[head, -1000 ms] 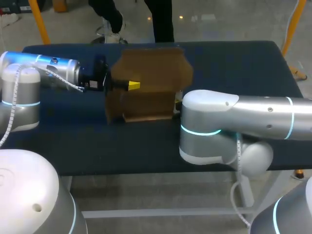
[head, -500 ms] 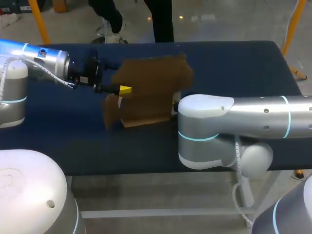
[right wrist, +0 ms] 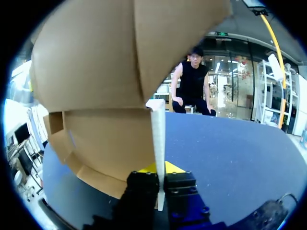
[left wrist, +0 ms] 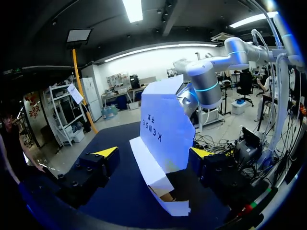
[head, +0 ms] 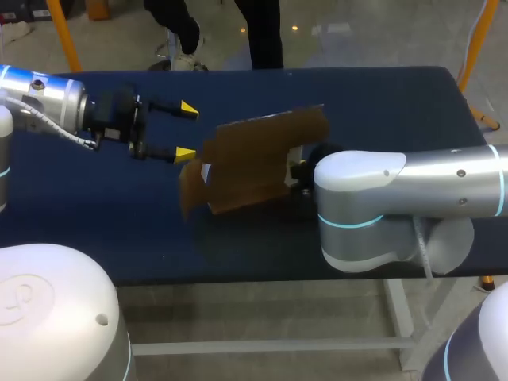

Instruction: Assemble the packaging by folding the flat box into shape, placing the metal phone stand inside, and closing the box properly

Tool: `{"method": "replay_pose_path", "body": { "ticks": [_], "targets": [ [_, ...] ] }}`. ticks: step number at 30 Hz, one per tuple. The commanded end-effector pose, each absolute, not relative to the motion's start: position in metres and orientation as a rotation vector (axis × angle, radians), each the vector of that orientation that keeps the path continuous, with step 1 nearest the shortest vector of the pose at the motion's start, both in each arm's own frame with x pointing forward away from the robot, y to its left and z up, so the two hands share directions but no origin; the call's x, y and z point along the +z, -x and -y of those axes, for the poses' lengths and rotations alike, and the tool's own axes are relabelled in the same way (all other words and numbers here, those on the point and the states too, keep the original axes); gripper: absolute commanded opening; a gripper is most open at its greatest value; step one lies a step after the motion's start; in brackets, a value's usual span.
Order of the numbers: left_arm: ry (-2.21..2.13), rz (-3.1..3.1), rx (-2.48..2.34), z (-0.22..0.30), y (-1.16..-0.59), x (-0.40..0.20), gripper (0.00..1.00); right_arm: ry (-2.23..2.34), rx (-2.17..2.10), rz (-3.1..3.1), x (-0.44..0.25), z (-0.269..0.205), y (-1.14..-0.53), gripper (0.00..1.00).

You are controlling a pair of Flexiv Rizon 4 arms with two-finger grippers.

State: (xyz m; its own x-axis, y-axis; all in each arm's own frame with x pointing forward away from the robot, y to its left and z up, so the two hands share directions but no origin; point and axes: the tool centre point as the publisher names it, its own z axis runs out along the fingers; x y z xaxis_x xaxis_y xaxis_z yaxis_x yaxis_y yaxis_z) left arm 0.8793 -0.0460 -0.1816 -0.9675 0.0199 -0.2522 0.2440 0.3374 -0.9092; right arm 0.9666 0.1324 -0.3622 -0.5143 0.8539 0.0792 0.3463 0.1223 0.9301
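The brown cardboard box (head: 254,163) is still a partly folded sheet, held tilted above the dark blue table (head: 397,103). In the right wrist view my right gripper (right wrist: 161,178) is shut on a thin edge of a box panel (right wrist: 105,96), which rises ahead of it. In the head view that gripper is partly hidden behind my right arm (head: 373,198). My left gripper (head: 186,131) stands open just left of the box, touching nothing. In the left wrist view the box (left wrist: 160,127) stands ahead of the open left gripper (left wrist: 154,153), between its spread fingers. No phone stand is in view.
Bare blue tabletop lies to the left of and behind the box. My right arm's thick elbow takes up the front right of the table.
My left gripper has opened, let go of the box's left side and drawn back to the left. The right gripper has barely moved, and the box has tilted.
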Motion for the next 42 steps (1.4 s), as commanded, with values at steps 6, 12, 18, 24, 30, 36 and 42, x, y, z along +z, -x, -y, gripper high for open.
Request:
{"method": "replay_pose_path", "body": {
  "ticks": [6, 12, 18, 24, 30, 36, 42],
  "targets": [
    [-0.248, -2.431, -1.459, 0.030, -0.853, -0.157, 1.00, -0.996, 1.604, -2.189, -0.350, -0.115, -0.970, 0.00],
    [-0.229, -2.462, -1.378, 0.025, -0.847, -0.157, 1.00, -0.948, 1.651, -2.272, -0.348, -0.112, -0.970, 0.00],
    [-0.206, -2.495, -1.350, 0.021, -0.840, -0.160, 1.00, -0.928, 1.674, -2.335, -0.348, -0.112, -0.971, 0.00],
    [-0.199, -2.525, -1.291, 0.014, -0.835, -0.157, 1.00, -0.950, 1.649, -2.410, -0.347, -0.116, -0.971, 0.00],
    [-0.187, -2.538, -1.256, 0.007, -0.835, -0.156, 1.00, -0.985, 1.583, -2.501, -0.341, -0.122, -0.968, 0.00],
    [-0.183, -2.560, -1.224, 0.001, -0.834, -0.156, 1.00, -1.018, 1.507, -2.560, -0.334, -0.126, -0.964, 0.00],
    [-0.139, -2.570, -1.191, -0.006, -0.835, -0.156, 1.00, -1.126, 1.387, -2.644, -0.328, -0.129, -0.959, 0.00]
  ]
}}
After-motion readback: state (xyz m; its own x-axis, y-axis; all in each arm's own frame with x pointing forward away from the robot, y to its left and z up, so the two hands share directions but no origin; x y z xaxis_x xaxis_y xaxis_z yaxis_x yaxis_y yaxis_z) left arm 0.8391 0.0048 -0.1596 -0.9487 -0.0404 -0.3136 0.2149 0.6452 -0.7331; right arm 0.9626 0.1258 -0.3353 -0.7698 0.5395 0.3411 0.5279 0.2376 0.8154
